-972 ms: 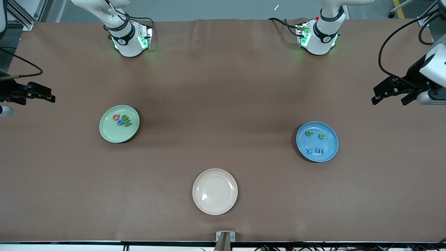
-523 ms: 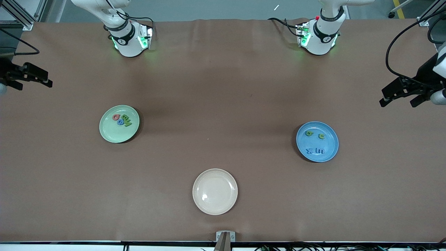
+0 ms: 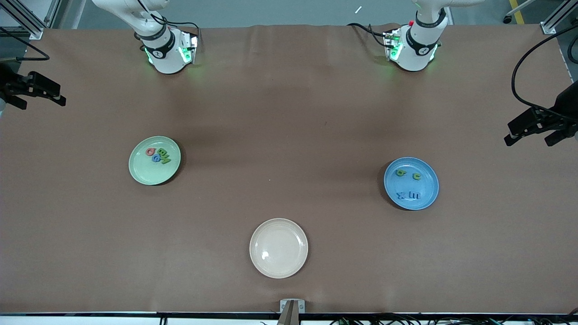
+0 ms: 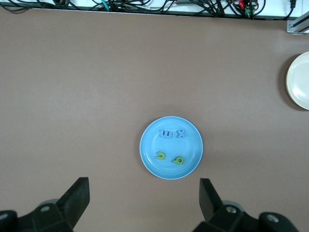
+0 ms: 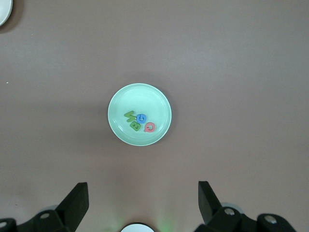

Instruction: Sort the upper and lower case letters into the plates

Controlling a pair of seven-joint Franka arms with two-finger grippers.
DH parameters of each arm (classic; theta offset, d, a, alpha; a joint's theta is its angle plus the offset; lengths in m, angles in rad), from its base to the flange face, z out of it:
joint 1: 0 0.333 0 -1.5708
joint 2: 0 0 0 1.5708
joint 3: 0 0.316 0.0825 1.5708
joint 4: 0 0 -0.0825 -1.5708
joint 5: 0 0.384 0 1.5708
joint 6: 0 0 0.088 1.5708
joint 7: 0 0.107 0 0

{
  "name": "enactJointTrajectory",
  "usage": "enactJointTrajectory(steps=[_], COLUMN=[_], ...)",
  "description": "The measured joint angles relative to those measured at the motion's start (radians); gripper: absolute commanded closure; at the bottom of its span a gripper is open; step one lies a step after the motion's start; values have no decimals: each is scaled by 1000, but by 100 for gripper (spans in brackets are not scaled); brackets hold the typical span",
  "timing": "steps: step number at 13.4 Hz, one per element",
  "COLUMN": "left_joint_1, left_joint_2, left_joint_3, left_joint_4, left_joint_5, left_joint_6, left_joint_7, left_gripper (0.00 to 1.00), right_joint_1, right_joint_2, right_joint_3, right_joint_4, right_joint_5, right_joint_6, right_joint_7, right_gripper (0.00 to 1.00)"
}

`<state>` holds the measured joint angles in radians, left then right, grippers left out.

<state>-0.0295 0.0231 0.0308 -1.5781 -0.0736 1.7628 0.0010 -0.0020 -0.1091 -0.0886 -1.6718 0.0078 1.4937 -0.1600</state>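
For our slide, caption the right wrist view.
Open right gripper hangs off to the side of the mint green plate holding four letters.

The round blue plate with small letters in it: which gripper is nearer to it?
Left. The open left gripper hangs over the table's edge at its own end, near the round blue plate. The open right gripper is at the other end.

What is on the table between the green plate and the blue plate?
Nothing. In the front view, only bare brown table lies between the green plate and the blue plate. The cream plate sits nearer the camera, off that line.
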Motion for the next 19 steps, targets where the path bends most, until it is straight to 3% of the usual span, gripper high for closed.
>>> enactJointTrajectory(steps=[19], left_joint_1=[35], left_joint_2=[6], left_joint_3=[-37], left_joint_4=[15], left_joint_5=[1], left_joint_6=[0], left_joint_7=[0], left_gripper=[0], right_joint_1=[6], right_joint_2=[-8], right_joint_3=[-1], right_joint_4=[-19], right_joint_5=[-9], right_joint_6=[28], right_joint_7=[24], right_gripper=[0])
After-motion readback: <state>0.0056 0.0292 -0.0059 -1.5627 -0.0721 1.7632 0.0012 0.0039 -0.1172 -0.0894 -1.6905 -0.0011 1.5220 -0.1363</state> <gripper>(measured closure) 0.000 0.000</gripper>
